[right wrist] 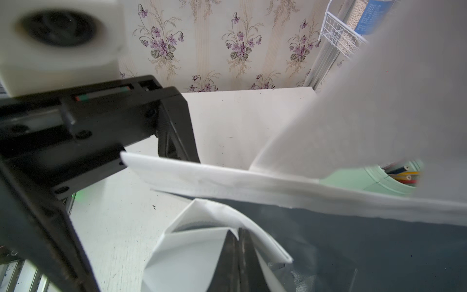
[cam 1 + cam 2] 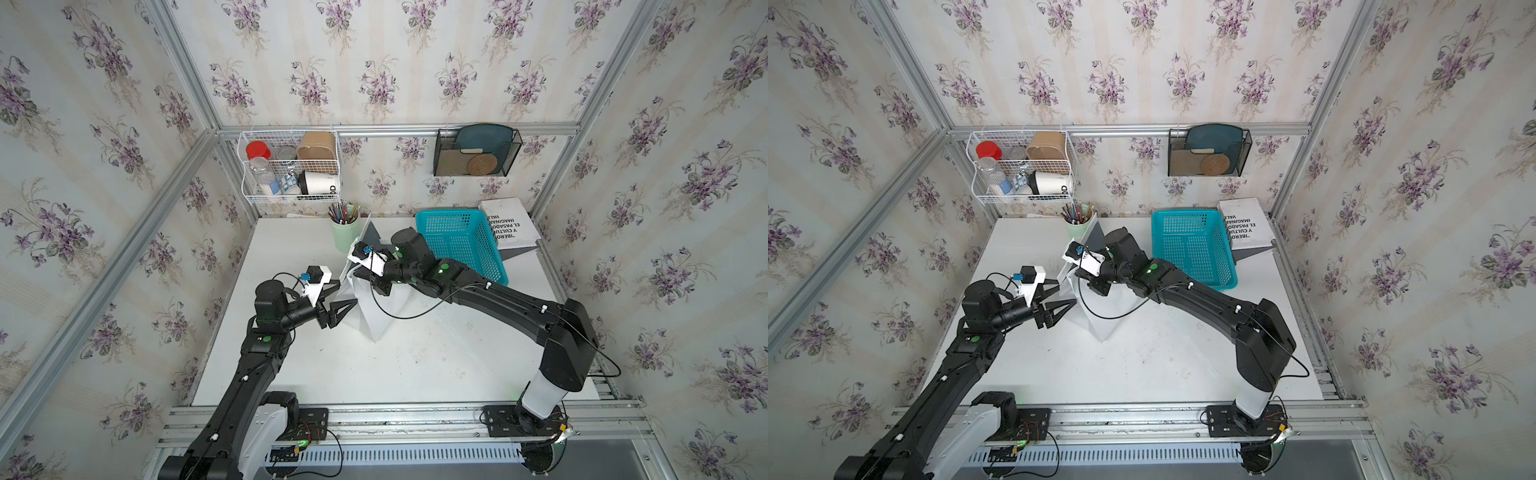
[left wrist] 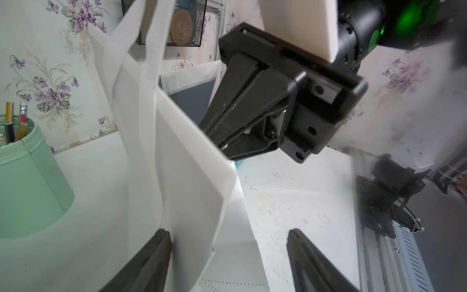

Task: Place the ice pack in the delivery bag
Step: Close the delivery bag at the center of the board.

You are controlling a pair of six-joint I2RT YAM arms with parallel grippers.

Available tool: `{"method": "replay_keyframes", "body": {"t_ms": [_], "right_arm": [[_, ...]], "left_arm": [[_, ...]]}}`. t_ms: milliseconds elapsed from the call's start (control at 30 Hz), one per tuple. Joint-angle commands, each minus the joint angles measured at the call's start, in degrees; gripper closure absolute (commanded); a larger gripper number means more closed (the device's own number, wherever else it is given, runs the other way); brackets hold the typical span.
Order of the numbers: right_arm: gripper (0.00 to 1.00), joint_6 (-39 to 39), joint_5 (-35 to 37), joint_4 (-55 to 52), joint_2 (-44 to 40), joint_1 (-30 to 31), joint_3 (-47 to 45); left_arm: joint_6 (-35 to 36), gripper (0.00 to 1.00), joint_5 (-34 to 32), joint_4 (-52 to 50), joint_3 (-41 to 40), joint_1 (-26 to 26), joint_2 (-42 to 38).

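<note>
Top views both show the bag [image 2: 370, 320] upright mid-counter [image 2: 415, 374], between your two arms. The ice pack shows nowhere, so you can't tell whether it is inside. If it is, I'd lift the right gripper [image 1: 238, 235] straight up, so the rim isn't dragged and the bag doesn't tip. That gripper reaches at a slant down into the mouth, clenched at an inward fold; whether it pinches it is unclear. The left gripper [image 3: 228, 235] lies level, released, straddling a corner, one finger touching the wall.

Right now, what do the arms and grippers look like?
Left arm and right arm: black links, white base sleeves, green lights, thin black cables. Black wedge-shaped fingers, white wrist-camera mounts with a blue part.
</note>
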Motion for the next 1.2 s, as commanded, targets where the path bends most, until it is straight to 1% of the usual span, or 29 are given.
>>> {"method": "replay_keyframes", "body": {"t_ms": [0, 33, 233, 267, 367, 433, 500, 700, 767, 800, 833, 933, 967, 1000, 1033, 1100, 1167], "right_arm": [[1.00, 1.02, -3.09, 2.30, -0.60, 0.57, -0.61], [1.00, 0.96, -3.46, 2.33, -0.60, 0.86, -0.67], [1.00, -0.24, -6.41, 1.73, -0.98, 1.69, -1.03], [1.00, -0.30, -6.82, 1.69, -1.02, 1.75, -1.09], [1.00, -0.30, -7.24, 2.24, -1.28, 1.97, -1.32], [1.00, -0.59, -7.49, 2.02, -1.21, 2.09, -1.07], [1.00, -0.93, -7.55, 1.52, -0.99, 2.39, -0.85], [1.00, -1.21, -7.19, 1.14, -0.48, 3.03, -0.28], [1.00, -1.18, -6.52, 0.59, -0.17, 3.16, 0.39], [0.99, -1.12, -6.06, 0.57, -0.15, 3.11, 0.53], [0.96, -0.90, -5.84, 0.55, -0.26, 3.15, 0.56], [0.83, -1.20, -5.03, 0.24, -1.14, 3.16, 0.56], [0.78, -1.44, -4.71, -0.04, -1.58, 3.08, 0.56], [0.75, -1.78, -4.55, -0.27, -2.65, 2.90, 0.49], [0.74, -1.74, -4.56, -0.45, -3.49, 2.60, 0.48], [0.71, -1.09, -5.17, -0.84, -5.78, 1.65, 0.29], [0.67, -0.27, -5.72, -0.62, -8.91, -0.16, -0.75]], "left_arm": [[-1.91, 0.24, -8.23, 2.54, -0.70, -1.59, -0.74], [-1.89, 0.24, -9.95, 2.76, -0.63, -2.19, -0.75], [-2.82, 0.30, -11.58, 4.11, -0.53, -2.45, -0.57], [-2.80, 0.31, -11.59, 3.95, -0.46, -2.45, -0.41], [-2.64, 0.41, -11.82, 3.43, -0.52, -2.47, -0.15], [-2.70, 0.44, -12.07, 3.43, -0.66, -2.42, -0.15], [-2.86, 0.49, -12.14, 3.64, -0.62, -2.47, -0.20], [-2.97, 0.55, -11.79, 3.37, -0.65, -2.45, -0.55], [-2.73, 0.60, -11.78, 2.96, -0.79, -2.47, -0.75], [-2.60, 0.63, -11.89, 2.73, -0.79, -2.40, -1.02], [-2.26, 0.66, -12.00, 2.20, -0.79, -2.41, -1.25], [-1.26, 0.80, -12.85, 0.52, -0.71, -2.39, -1.90], [-0.79, 0.83, -13.23, -0.03, -0.70, -2.39, -2.19], [-0.05, 0.88, -13.35, -0.74, -0.70, -2.34, -2.61], [0.74, 0.92, -13.56, -1.33, -0.58, -2.37, -2.91], [2.61, 0.95, -13.71, -2.71, -0.25, -2.14, -3.42], [5.52, 0.97, -12.43, -4.11, 0.32, -1.56, -3.74]]}}
